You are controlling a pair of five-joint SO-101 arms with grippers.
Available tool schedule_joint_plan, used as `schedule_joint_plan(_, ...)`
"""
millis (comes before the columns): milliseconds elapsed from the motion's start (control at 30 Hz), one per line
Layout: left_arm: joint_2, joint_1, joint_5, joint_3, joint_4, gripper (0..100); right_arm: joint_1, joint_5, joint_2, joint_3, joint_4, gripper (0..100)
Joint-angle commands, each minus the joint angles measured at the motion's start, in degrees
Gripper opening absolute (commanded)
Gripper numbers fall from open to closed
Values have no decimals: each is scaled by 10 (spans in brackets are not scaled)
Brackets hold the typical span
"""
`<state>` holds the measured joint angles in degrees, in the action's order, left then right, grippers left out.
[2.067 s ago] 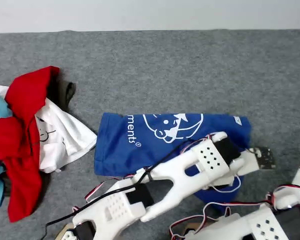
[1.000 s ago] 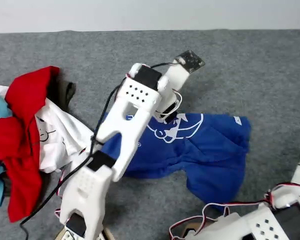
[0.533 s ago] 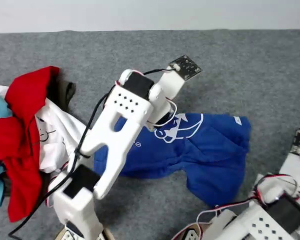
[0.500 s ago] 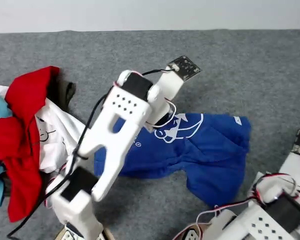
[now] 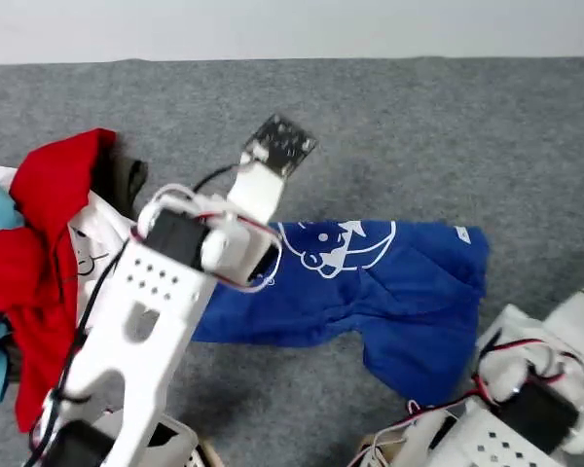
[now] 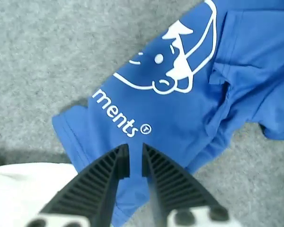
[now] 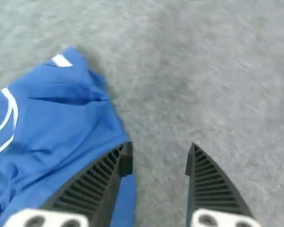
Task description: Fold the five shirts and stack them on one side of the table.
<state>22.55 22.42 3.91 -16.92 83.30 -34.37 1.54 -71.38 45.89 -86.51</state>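
Crosswise, blue shirt (image 5: 389, 292), long axis side-to-side.

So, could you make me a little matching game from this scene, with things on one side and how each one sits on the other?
Things:
1. blue shirt with white print
2. red shirt
3. left arm's black pincer
4. right arm's black pincer

States:
A. jaws wide apart, over a shirt's edge
B. crumpled, draped across a white shirt
C. jaws a narrow gap apart, above white lettering
D. spread out on its own, one end bunched

Pairs: 1-D, 2-B, 3-C, 4-A.
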Motion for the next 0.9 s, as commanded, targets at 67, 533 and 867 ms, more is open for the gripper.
schedule_joint_plan(67,82,-4,-5,-79,-53,54,70,-3,-123,69,39,185)
schedule_joint_plan(533,104,-5,-5,-116,-99,54,82,-76,-322,187,48,185)
schedule_joint_plan(867,99,30,-6,-165,-218,54,-44,-105,-326,197,41,184)
